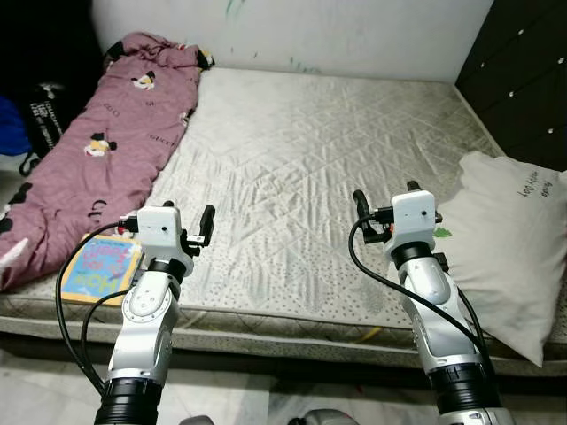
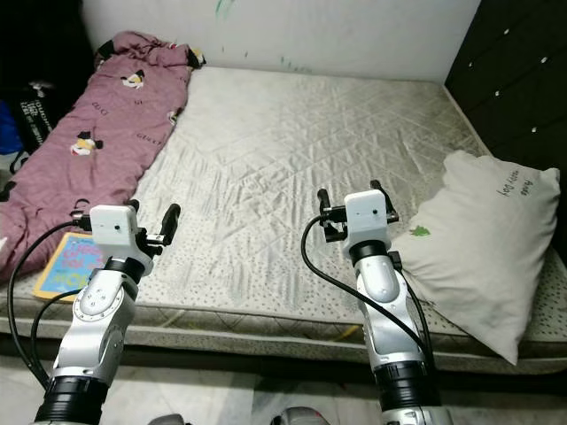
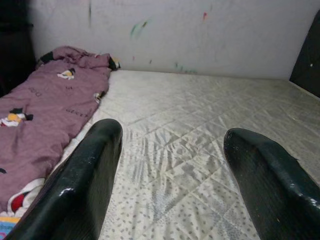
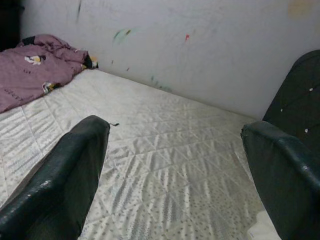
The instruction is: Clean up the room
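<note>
A maroon patterned blanket (image 1: 115, 133) lies crumpled along the left side of a bare quilted mattress (image 1: 310, 133). At the mattress's front left corner a colourful book (image 1: 99, 268) lies flat, beside the blanket's edge. A white pillow (image 1: 509, 248) rests at the front right and hangs over the mattress edge. My left gripper (image 1: 188, 214) hovers open over the front of the mattress, just right of the book. Open as well, my right gripper (image 1: 387, 197) is held just left of the pillow. Nothing sits between either pair of fingers (image 3: 85, 185).
A dark headboard (image 1: 523, 71) stands close against the bed's right side. A black bag (image 1: 44, 115) sits on the floor at the far left. A white wall (image 1: 310, 31) with small marks runs behind the bed. Pale floor (image 1: 53, 390) shows below the mattress front.
</note>
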Motion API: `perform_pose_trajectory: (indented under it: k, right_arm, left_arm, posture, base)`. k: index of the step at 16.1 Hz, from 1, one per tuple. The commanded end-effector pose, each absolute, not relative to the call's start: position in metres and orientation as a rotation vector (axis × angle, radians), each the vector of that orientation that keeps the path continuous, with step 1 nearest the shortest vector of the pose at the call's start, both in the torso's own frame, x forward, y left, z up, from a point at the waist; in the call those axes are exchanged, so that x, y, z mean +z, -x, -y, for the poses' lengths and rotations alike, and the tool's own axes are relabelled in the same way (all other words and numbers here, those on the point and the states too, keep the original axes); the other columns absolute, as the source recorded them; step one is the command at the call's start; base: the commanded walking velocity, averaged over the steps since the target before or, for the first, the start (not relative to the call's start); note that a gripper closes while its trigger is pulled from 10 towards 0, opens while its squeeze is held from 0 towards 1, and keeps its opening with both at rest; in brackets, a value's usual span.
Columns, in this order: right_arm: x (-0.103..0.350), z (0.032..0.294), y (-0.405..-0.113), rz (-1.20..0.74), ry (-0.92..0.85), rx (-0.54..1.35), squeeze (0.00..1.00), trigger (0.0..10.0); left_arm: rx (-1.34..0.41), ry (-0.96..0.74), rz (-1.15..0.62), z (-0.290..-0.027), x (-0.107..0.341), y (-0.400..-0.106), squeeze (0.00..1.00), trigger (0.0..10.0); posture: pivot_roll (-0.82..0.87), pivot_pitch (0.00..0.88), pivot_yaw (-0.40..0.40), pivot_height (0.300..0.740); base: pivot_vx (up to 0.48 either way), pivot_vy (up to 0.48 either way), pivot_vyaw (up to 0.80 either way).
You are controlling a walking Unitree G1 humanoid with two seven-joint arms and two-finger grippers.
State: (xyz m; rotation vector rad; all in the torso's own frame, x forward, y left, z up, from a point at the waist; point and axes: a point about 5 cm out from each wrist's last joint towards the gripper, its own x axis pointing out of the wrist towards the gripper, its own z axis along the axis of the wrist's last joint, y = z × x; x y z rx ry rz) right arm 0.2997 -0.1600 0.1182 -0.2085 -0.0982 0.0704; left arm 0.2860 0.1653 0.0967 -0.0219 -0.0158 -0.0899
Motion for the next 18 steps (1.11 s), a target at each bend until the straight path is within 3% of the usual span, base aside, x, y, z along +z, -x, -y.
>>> perform_pose_trajectory:
  k: [1,18]
  right_arm:
    - [0.1171,0.1587,-0.3,0.093,0.211,0.083,0.0,10.0]
    - [0.1175,0.1585,-0.3024,0.09,0.213,0.087,0.0,10.0]
  left_arm:
    - [-0.082,0.015,0.007,-0.1666,0.0949,-0.2855,0.0,10.0]
    - [-0.078,0.025,0.007,-0.1665,0.0957,-0.2877,0.0,10.0]
  posture:
    - [0.0,0.0,-0.024,0.74]
    - [-0.01,0.0,-0.026,0.74]
  base:
    - [0.0,-0.27,0.0]
    - [0.0,-0.361,0.0]
